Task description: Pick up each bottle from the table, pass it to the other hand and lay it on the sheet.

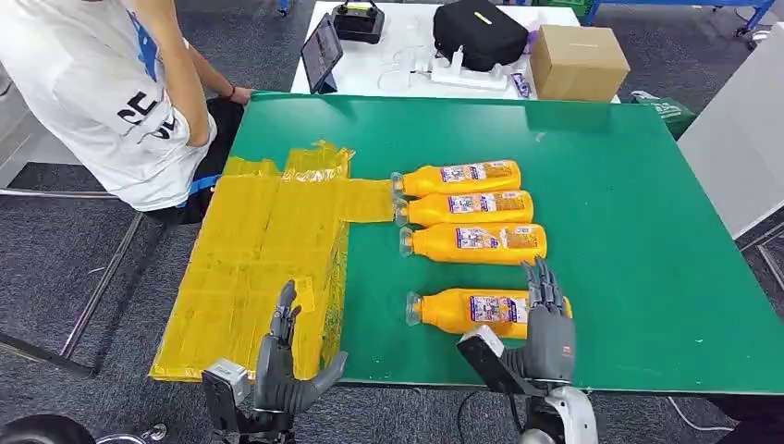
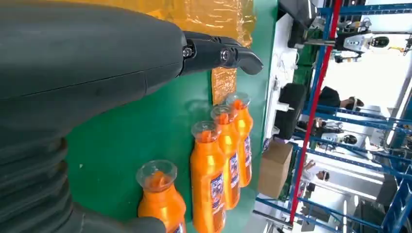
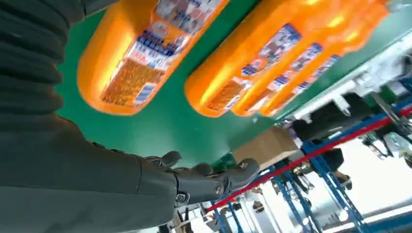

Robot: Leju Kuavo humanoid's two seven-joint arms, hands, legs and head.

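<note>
Fingers of the right hand (image 1: 547, 326) are spread, empty, over the base end of the nearest bottle (image 1: 462, 310), apparently not yet touching, ready to grasp. Three more bottles (image 1: 467, 209) lie beyond on the green table (image 1: 629, 203). The left hand (image 1: 282, 356) waits spread and empty by the yellow sheet (image 1: 250, 268), ready to receive.

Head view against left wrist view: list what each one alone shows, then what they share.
Head view alone: the right hand open over the nearest bottle's base, and a person at the table's far left corner. Left wrist view alone: the red beam on the racking beyond the table. Both: the left hand open, four orange bottles lying down, the yellow sheet.
</note>
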